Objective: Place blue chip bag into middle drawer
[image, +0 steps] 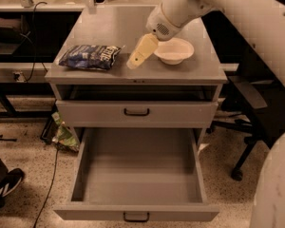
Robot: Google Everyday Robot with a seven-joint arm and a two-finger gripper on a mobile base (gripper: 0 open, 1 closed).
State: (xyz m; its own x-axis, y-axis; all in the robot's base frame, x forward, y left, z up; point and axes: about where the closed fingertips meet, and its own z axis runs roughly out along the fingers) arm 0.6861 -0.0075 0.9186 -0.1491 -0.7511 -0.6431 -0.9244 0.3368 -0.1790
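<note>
The blue chip bag [90, 57] lies flat on the left of the grey cabinet top [114, 27]. My gripper [135, 61] hangs from the white arm that comes in from the upper right. It points down above the cabinet top, a short way right of the bag and left of the white bowl [174, 50], touching neither. It holds nothing. The middle drawer [137, 215] is pulled fully open below, deep and grey, with nothing inside.
A shallower grey drawer with a black handle [137, 112] sits closed above the open one. A green crumpled wrapper [64, 134] lies on the floor left of the cabinet. An office chair base [242, 165] stands at the right, a shoe [4, 186] at the bottom left.
</note>
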